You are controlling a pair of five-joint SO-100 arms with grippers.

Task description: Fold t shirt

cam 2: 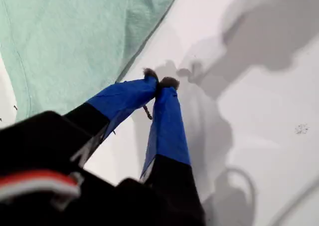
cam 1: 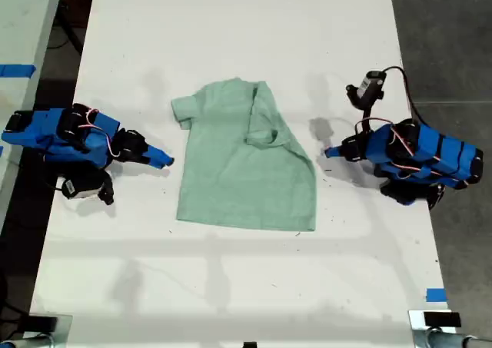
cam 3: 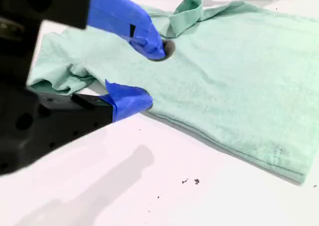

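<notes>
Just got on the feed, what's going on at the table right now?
The mint-green t-shirt lies on the white table, partly folded: its side at the exterior view's right is turned in over the body, while the other sleeve sticks out. My first gripper is shut and empty beside the shirt. My second gripper is open at the opposite edge, holding nothing.
</notes>
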